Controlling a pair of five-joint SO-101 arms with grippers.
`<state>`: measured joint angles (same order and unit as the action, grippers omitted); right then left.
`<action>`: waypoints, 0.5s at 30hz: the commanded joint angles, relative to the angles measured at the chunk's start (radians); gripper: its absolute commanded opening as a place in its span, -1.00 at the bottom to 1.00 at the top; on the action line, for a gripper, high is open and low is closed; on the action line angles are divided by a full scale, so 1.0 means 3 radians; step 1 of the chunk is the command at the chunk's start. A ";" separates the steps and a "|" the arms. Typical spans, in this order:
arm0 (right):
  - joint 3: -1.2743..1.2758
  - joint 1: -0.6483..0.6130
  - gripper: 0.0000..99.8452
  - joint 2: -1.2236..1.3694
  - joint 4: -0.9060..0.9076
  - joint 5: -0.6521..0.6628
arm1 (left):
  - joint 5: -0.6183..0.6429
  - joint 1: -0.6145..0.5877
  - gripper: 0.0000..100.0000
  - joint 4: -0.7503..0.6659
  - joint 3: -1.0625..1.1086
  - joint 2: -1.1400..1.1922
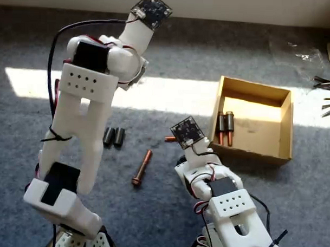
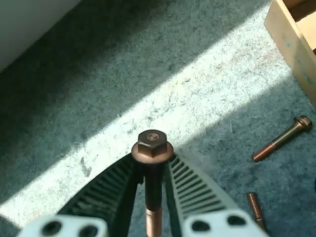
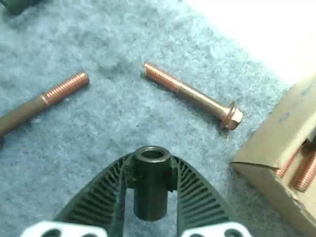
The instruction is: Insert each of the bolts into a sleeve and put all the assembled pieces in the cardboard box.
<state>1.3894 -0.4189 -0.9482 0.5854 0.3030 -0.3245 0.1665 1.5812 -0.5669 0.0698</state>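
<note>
Left hand (image 2: 153, 160) clamps a copper-coloured hex-flange metal bolt (image 2: 152, 145) by its shank; right hand (image 3: 151, 165) grips a short black metal sleeve (image 3: 150, 193) mid-body. Both judged rigid, light, slippery: hold firmly, bore clear.

**Bolts and sleeves, loose, held and boxed**

One copper bolt (image 2: 153, 173) is clamped in the left gripper (image 2: 154, 159), its head past the fingertips. A black sleeve (image 3: 150, 182) sits bore-outward in the right gripper (image 3: 150, 165). A loose bolt (image 1: 142, 166) lies near two spare sleeves (image 1: 113, 137). The cardboard box (image 1: 287, 128) holds two assembled pieces (image 1: 225, 128) side by side against one wall.
</note>
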 commanded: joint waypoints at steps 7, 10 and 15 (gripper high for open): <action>-0.0038 -0.0033 -0.99 -0.0028 -0.0146 0.0041 | -0.0010 0.0064 -0.99 0.0010 -0.0166 -0.1000; -0.0043 -0.0146 -0.99 -0.0028 -0.0146 0.0041 | -0.0010 0.0049 -0.99 0.0031 -0.0166 -0.1112; -0.0110 -0.0550 -0.99 -0.0028 -0.0151 0.0031 | -0.0010 0.0064 -0.99 0.0184 -0.0166 -0.1271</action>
<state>1.3924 -0.5201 -0.9482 0.5623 0.3030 -0.3245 0.1665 1.6118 -0.5669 -0.2401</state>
